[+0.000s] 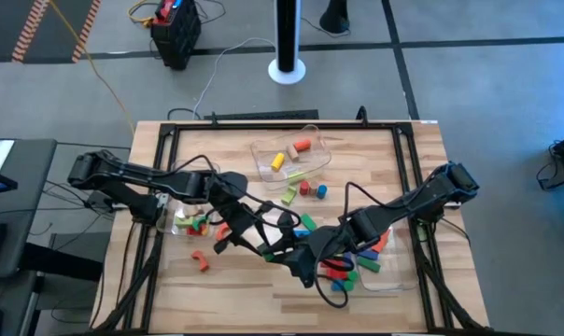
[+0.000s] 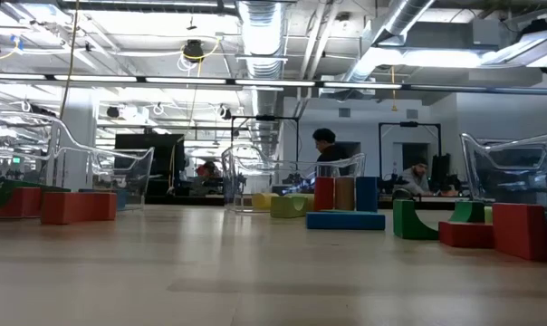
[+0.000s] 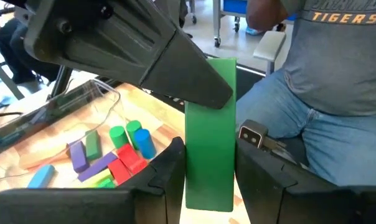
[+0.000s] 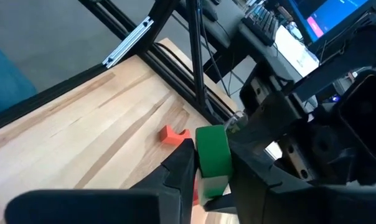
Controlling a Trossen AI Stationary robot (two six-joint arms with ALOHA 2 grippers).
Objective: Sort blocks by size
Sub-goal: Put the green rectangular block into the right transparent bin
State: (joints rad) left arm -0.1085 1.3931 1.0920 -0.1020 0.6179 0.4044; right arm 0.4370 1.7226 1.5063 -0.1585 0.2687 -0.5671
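A long green bar (image 3: 210, 130) hangs in the air over the table's middle, between my two grippers, which meet nose to nose (image 1: 293, 252). My left gripper (image 3: 210, 180) is shut on one end of it and my right gripper (image 4: 210, 168) on the other end (image 4: 213, 149). In the left wrist view the right gripper's dark finger crosses the bar below its far end. Other blocks lie below in a clear bin (image 3: 113, 158). The low view shows neither gripper. My left gripper has the green bar's near end (image 3: 206, 186) between its two fingers (image 3: 169, 174), which stand on its two long sides. The bar reaches away along the fingers, clear of the table. My right gripper pinches the bar's other end (image 4: 211, 163) between its two fingers (image 4: 182, 168), coming from the table's right side and slanting down. The bar's end face points at its camera, and the bar is lifted clear.
Clear bins stand at the far middle (image 1: 291, 154), at the left (image 1: 184, 219) and at the near right (image 1: 380, 266), each with blocks. Loose blocks lie mid-table (image 1: 310, 189), an orange arch (image 1: 200, 261) near left. A person (image 3: 325, 93) sits beyond the table's edge.
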